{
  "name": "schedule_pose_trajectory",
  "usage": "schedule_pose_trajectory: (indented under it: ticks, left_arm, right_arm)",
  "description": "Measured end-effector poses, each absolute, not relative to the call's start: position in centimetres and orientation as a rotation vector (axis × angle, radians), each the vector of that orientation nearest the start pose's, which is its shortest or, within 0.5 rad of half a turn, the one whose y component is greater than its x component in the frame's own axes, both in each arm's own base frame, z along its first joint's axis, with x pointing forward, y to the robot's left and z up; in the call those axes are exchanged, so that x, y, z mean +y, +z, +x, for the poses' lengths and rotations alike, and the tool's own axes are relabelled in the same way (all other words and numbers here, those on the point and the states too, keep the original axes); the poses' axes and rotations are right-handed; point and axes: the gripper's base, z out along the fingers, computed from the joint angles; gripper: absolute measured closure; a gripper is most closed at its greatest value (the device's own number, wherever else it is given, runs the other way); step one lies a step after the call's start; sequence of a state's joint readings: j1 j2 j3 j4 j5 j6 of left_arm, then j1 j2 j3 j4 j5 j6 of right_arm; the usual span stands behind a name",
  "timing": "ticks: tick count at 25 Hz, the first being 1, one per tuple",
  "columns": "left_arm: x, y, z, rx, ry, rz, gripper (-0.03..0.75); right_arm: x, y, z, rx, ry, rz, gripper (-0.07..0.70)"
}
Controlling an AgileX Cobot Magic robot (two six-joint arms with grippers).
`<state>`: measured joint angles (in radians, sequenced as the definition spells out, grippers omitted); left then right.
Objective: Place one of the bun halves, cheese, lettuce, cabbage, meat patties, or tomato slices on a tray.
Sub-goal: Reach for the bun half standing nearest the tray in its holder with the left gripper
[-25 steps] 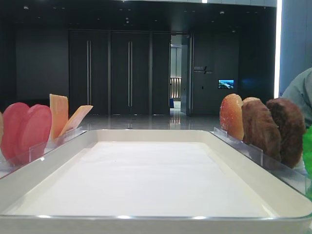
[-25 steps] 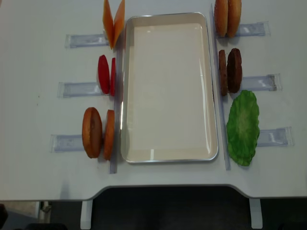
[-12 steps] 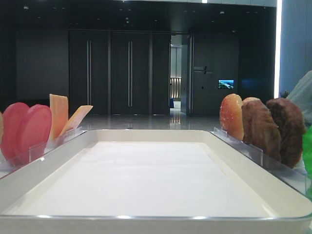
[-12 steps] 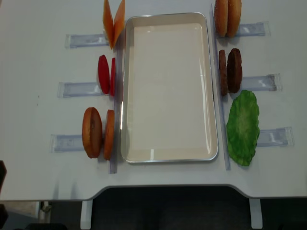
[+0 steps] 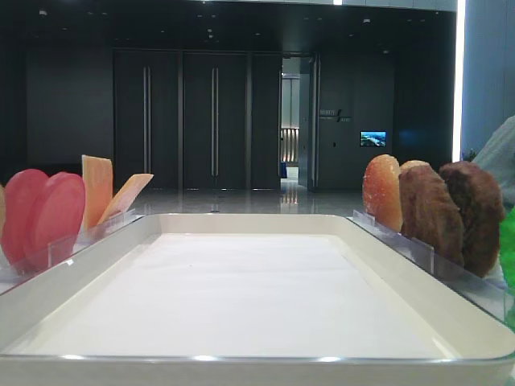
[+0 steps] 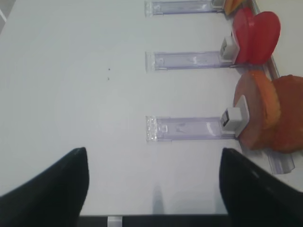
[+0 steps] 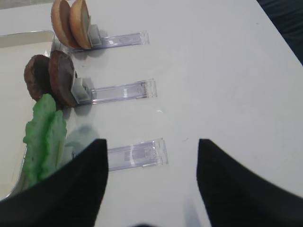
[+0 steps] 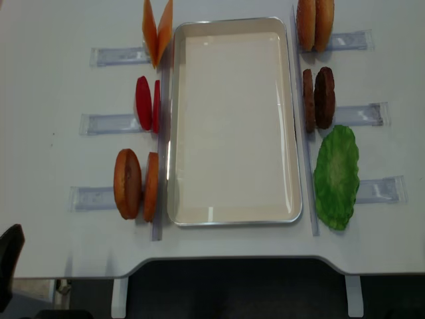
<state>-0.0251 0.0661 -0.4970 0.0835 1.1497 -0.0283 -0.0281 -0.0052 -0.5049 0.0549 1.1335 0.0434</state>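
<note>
The white tray (image 8: 232, 119) lies empty mid-table; its rim (image 5: 257, 219) fills the low view. Left of it stand two bun halves (image 8: 127, 184), red tomato slices (image 8: 143, 103) and orange cheese (image 8: 157, 30). To its right are more bun halves (image 8: 314, 24), dark meat patties (image 8: 319, 98) and green lettuce (image 8: 336, 176). My left gripper (image 6: 154, 189) is open and empty near the table's front edge, left of the buns (image 6: 265, 111). My right gripper (image 7: 151, 179) hangs open and empty over bare table, right of the lettuce (image 7: 45, 132).
Clear plastic holder rails (image 8: 109, 123) run outward from each food pair on both sides (image 8: 362, 114). The table's front edge (image 8: 219, 260) lies just below the tray. A dark part of the left arm (image 8: 8, 266) shows at the lower left corner.
A dark part of the left arm has risen into the overhead view at the lower left corner. The food and the tray have not moved.
</note>
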Motion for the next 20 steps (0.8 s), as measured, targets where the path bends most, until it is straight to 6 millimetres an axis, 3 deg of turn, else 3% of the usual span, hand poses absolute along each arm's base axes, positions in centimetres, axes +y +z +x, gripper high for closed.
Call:
schedule_pose_trajectory:
  ticks: [10, 17, 20]
  left_arm:
    - [0.6, 29.5, 1.0, 2.256, 0.066, -0.016, 0.068]
    - [0.3, 30.2, 3.2, 2.389, 0.015, -0.032, 0.092]
    - [0.0, 30.4, 5.2, 2.481, -0.015, -0.037, 0.093]
  right_arm:
    - [0.5, 27.3, -0.9, 2.105, 0.076, 0.07, 0.225]
    - [0.5, 27.3, -0.9, 2.105, 0.076, 0.07, 0.225]
    - [0.5, 27.3, -0.9, 2.105, 0.076, 0.07, 0.222]
